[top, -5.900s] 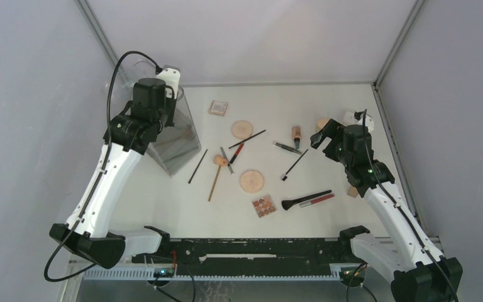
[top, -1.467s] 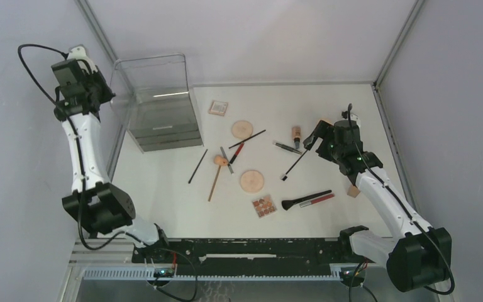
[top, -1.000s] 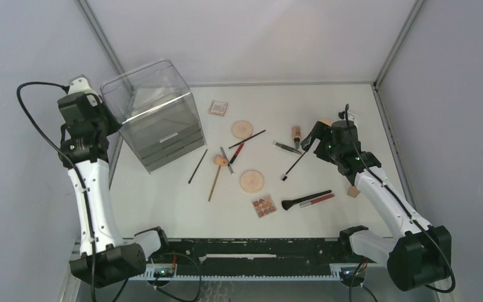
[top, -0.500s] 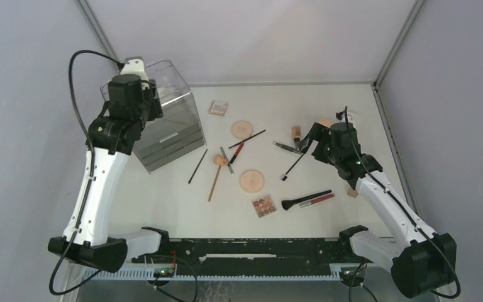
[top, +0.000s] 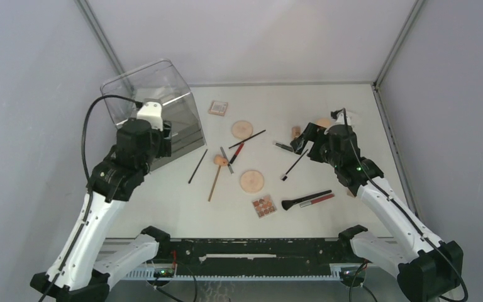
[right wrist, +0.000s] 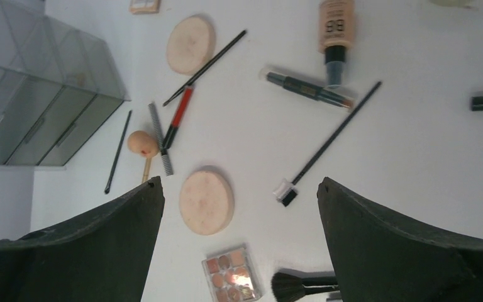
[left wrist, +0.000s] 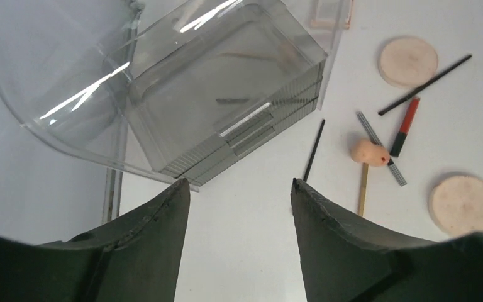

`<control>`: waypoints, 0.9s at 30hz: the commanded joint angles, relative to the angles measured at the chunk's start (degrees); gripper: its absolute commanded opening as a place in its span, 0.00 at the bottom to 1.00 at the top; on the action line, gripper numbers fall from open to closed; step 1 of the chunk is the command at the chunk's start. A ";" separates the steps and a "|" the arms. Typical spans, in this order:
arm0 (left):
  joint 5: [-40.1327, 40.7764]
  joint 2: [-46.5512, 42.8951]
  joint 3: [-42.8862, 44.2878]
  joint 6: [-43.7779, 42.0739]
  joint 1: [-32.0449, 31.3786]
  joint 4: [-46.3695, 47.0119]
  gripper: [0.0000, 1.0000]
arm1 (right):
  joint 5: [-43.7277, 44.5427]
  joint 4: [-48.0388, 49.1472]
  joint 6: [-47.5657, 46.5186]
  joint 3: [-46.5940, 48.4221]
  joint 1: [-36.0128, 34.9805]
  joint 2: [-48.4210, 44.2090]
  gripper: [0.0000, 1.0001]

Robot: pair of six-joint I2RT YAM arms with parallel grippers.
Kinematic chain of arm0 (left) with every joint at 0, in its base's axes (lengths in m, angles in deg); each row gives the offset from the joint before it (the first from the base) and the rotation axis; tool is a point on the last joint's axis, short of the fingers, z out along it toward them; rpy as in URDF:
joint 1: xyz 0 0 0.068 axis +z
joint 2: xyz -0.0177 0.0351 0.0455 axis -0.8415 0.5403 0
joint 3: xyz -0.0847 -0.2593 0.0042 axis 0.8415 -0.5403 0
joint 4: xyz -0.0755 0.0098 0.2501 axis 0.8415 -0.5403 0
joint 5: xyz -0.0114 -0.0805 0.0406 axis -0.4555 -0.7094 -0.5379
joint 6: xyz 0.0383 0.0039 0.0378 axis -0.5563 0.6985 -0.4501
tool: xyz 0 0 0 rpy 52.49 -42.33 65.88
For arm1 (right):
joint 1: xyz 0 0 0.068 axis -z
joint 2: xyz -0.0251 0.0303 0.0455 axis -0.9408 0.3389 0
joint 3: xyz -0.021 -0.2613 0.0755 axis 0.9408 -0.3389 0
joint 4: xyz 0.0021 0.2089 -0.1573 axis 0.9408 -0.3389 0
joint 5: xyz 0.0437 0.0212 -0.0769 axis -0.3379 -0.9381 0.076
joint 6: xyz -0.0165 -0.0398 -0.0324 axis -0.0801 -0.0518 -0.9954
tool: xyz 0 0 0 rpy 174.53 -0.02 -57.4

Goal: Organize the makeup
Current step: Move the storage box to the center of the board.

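Observation:
The makeup lies scattered on the white table: two peach discs [top: 251, 181] [top: 241, 129], an eyeshadow palette [top: 264, 206], a big black brush [top: 305, 200], a tan bottle [right wrist: 336, 28], a red pencil [top: 236, 152], a sponge on a stick [top: 220, 162] and a thin black brush [top: 197, 165]. My left gripper [left wrist: 240, 185] hangs open over bare table, just in front of the clear organizer [top: 157, 119], nothing between its fingers. My right gripper [right wrist: 240, 182] is open above a double-ended stick and the handle end of a small comb brush [right wrist: 327, 148], holding nothing.
The organizer stands skewed at the back left, its clear cover [left wrist: 69, 94] bulging toward the left wall. A small square palette [top: 217, 108] lies behind the discs. Grey walls close in the table on both sides.
My left arm has swung from the organizer's left side over it to its near side, its jaws widening. The right gripper has edged left toward the middle. The organizer has turned.

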 commanded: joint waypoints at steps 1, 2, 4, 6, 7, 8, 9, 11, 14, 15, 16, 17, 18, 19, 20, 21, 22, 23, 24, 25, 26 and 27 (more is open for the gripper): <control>12.06 1.81 0.16 -3.37 -5.57 1.93 0.66 | -5.96 9.44 -0.30 -1.35 -2.28 0.47 0.98; 14.73 2.43 2.50 -2.99 -5.51 1.81 0.68 | -8.45 12.46 0.39 -2.22 -2.62 0.64 0.98; 17.41 4.12 8.75 -2.33 -4.34 1.93 0.77 | -12.53 19.07 2.74 -4.25 -3.96 1.29 0.97; 15.91 6.80 15.47 -0.83 -1.15 0.60 0.82 | -13.02 24.48 3.10 -4.46 -6.83 2.80 0.96; 14.46 8.91 19.63 0.45 1.19 -1.04 0.82 | -12.66 25.76 2.91 -4.24 -8.26 3.56 0.95; 12.53 11.15 23.50 1.92 4.19 -2.66 0.83 | -12.28 26.40 2.87 -3.81 -9.53 4.27 0.95; 11.30 13.44 26.92 3.56 6.86 -4.63 0.82 | -11.84 26.57 2.86 -3.22 -10.68 5.00 0.94; 12.98 18.12 32.91 6.68 10.85 -8.17 0.81 | -11.23 26.33 3.10 -2.22 -12.46 6.02 0.94; 10.08 19.70 35.14 10.59 17.35 -8.70 0.81 | -9.85 25.45 3.93 -1.84 -13.85 6.28 0.93; 7.46 19.78 34.79 11.84 21.38 -8.53 0.81 | -9.57 24.95 4.25 -1.90 -13.99 6.30 0.94; 4.24 19.81 34.16 13.01 24.50 -8.22 0.81 | -9.52 24.41 4.29 -1.80 -14.10 6.28 0.94; 0.71 19.75 33.02 13.83 27.34 -7.54 0.81 | -9.37 23.83 4.19 -1.78 -14.10 6.16 0.93; -2.64 19.71 31.79 14.47 29.70 -6.80 0.82 | -9.16 23.11 3.94 -1.82 -14.10 5.95 0.94; -5.67 19.79 30.68 15.04 31.69 -6.14 0.82 | -8.81 22.45 3.43 -1.86 -14.12 5.76 0.94; -8.45 19.91 29.66 15.37 33.29 -5.85 0.82 | -8.35 21.89 2.93 -1.77 -14.10 5.41 0.93; -10.91 20.11 28.63 15.53 34.54 -5.62 0.82 | -7.92 21.33 2.55 -1.85 -14.02 5.16 0.94; -12.86 20.28 27.52 15.74 35.46 -5.37 0.82 | -7.63 20.83 2.23 -1.91 -13.97 4.82 0.94; -14.94 20.33 25.81 15.77 36.04 -4.82 0.82 | -7.26 20.29 1.93 -1.84 -13.86 4.57 0.94; -16.54 19.97 23.97 15.86 36.28 -3.94 0.82 | -6.86 19.95 1.72 -1.86 -13.77 4.28 0.94; -18.46 19.50 21.93 16.05 36.36 -2.62 0.82 | -6.54 19.61 1.58 -1.88 -13.65 4.02 0.93; -20.41 18.84 19.79 16.33 36.35 -1.23 0.82 | -6.34 19.33 1.57 -1.84 -13.48 3.82 0.94; -22.66 18.32 17.93 16.72 36.35 0.13 0.82 | -6.20 18.99 1.53 -1.91 -13.15 3.77 0.93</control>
